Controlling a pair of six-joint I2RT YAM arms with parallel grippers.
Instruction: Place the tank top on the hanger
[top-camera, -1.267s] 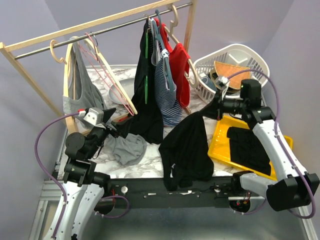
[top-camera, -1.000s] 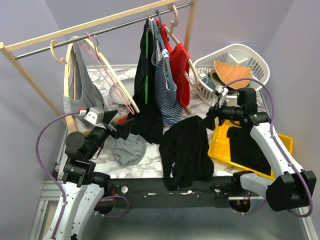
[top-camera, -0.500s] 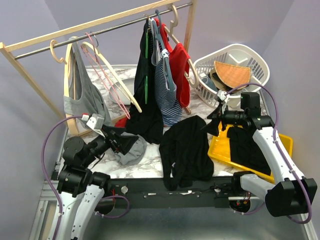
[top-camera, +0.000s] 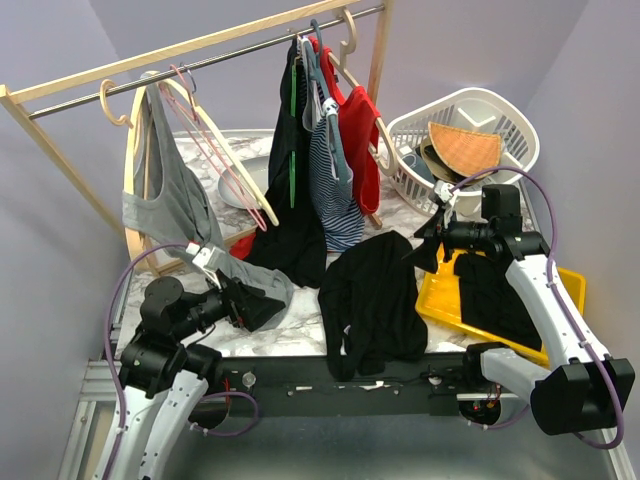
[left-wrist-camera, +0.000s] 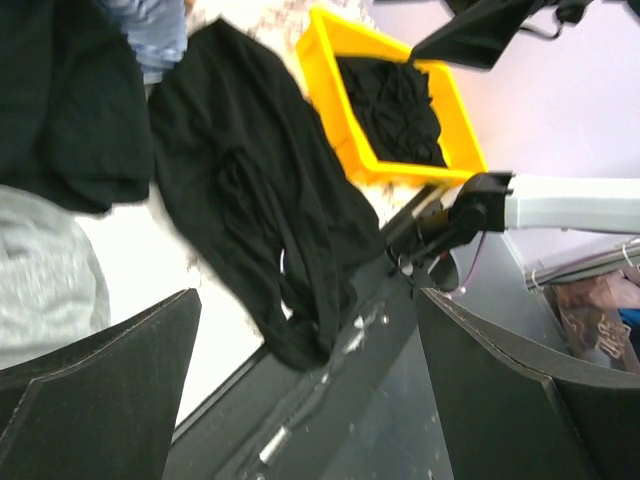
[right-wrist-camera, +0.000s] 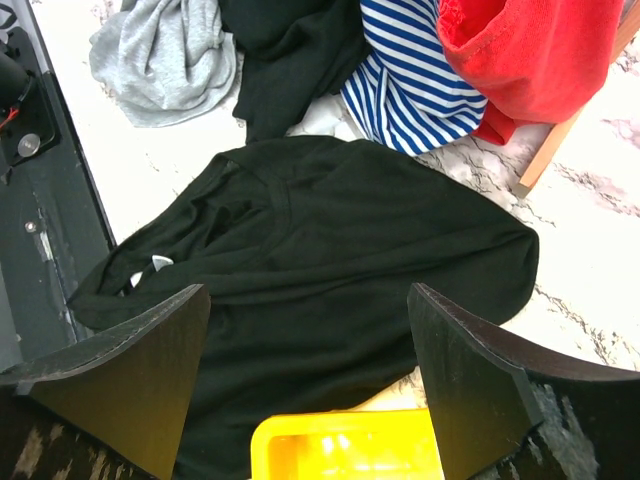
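So the right gripper just let go and hangs open over the tank top, now dumped near-middle on the surface, while the left gripper, open too, backs off near left; I'd guess it needs a regrasp.

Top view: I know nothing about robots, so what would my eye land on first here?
Probably the wooden rack across the back, with a bright red top among the clothes hanging on it. Next, the black tank top sprawled on the table at its near middle, next to a yellow tray on the right. A white basket sits at the far right.
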